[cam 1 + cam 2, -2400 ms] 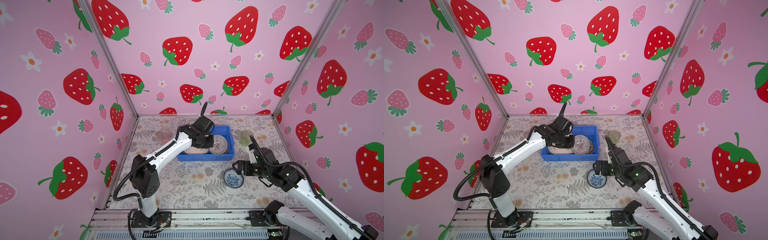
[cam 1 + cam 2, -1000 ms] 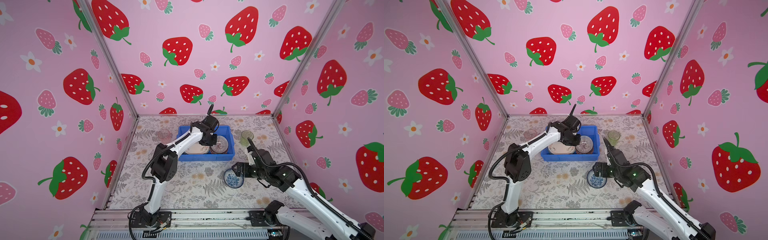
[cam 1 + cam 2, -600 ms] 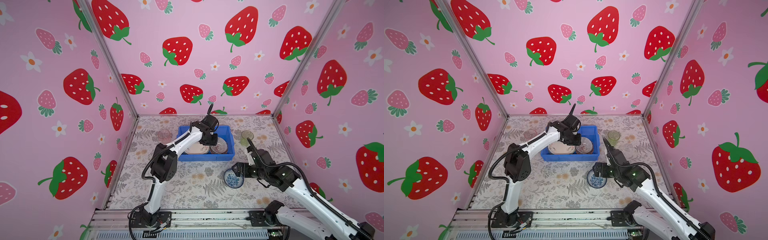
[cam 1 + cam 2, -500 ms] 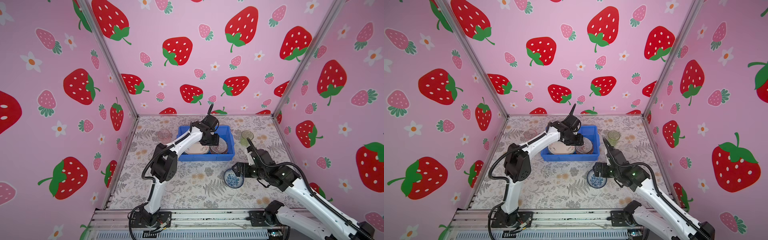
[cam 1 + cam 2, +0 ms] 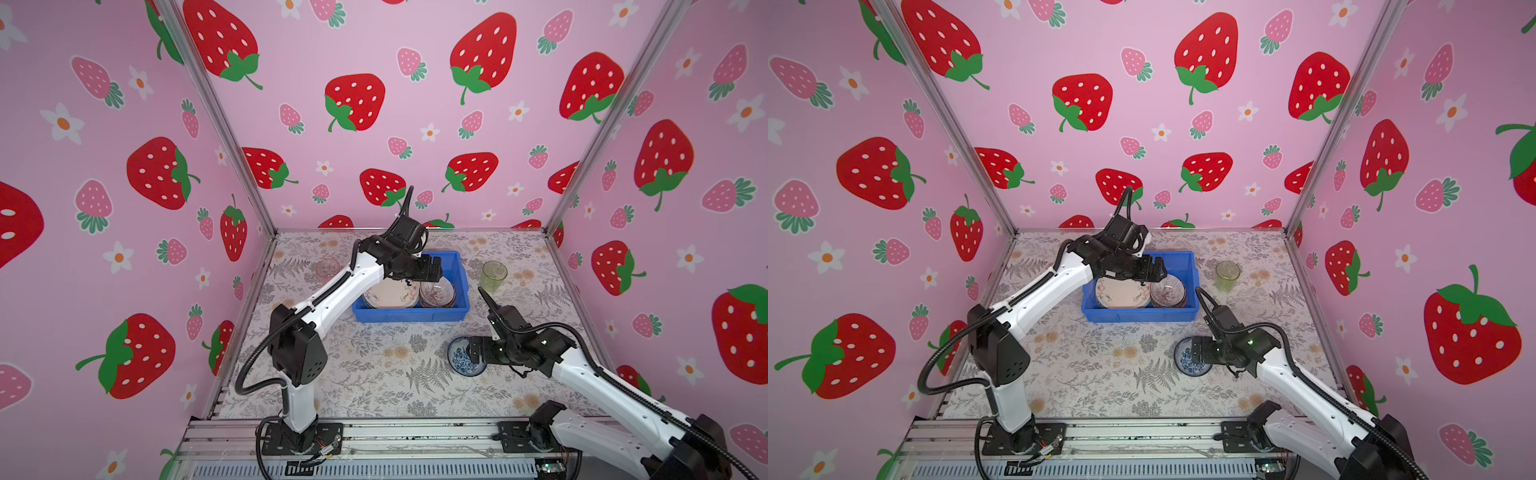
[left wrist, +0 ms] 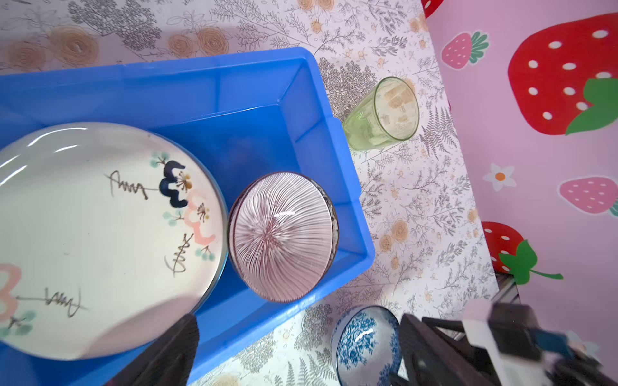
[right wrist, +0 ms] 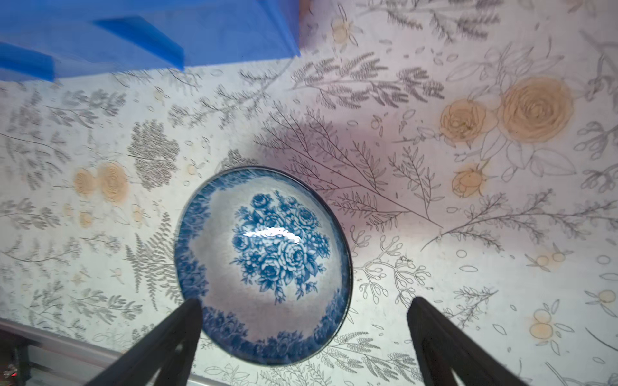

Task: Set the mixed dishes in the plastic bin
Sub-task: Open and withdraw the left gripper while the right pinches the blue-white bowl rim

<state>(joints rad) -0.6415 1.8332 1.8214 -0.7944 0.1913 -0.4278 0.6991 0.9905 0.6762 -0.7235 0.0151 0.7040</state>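
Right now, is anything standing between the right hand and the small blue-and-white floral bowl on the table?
Nothing visible does. The open right hand hangs right over the small blue-and-white floral bowl, and the right wrist view shows no other object between them.

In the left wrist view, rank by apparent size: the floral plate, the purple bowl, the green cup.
1. floral plate
2. purple bowl
3. green cup; it stands farther away, so its true size is unsure.

Bright even light; glare on blue-white bowl (image 7: 271, 232); edges blurred
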